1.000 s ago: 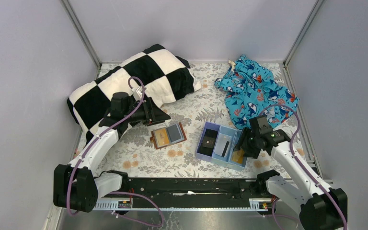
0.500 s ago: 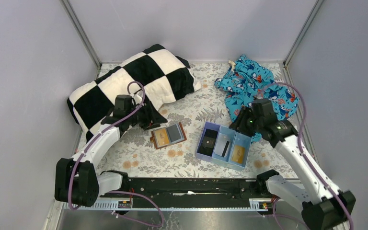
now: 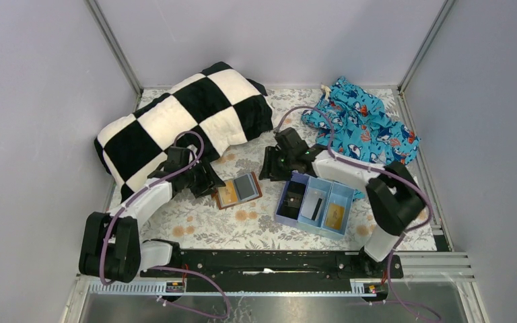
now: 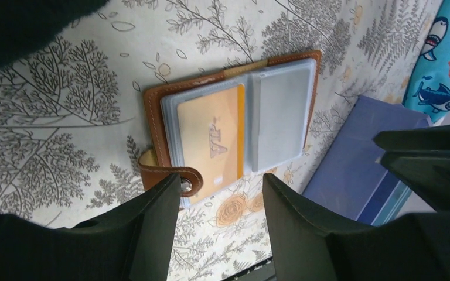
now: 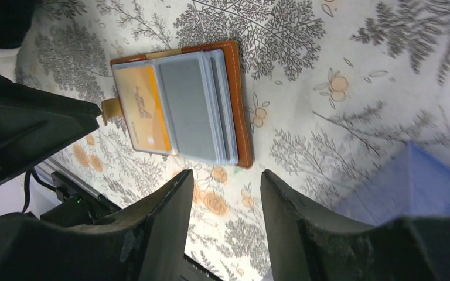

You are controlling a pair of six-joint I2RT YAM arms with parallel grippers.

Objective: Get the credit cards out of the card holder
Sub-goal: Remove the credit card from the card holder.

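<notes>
L tool (image 4: 220, 190), R tool (image 5: 225, 175) spread above floral cloth (image 3: 195, 219), grey walls (image 3: 276, 40) round.

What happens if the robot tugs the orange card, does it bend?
The orange card looks thin and flat, so probably light and only slightly bendy. It sits in a shiny clear sleeve, so it may slide out easily. The card holder lies loose on the tablecloth, so it might drag along.
</notes>
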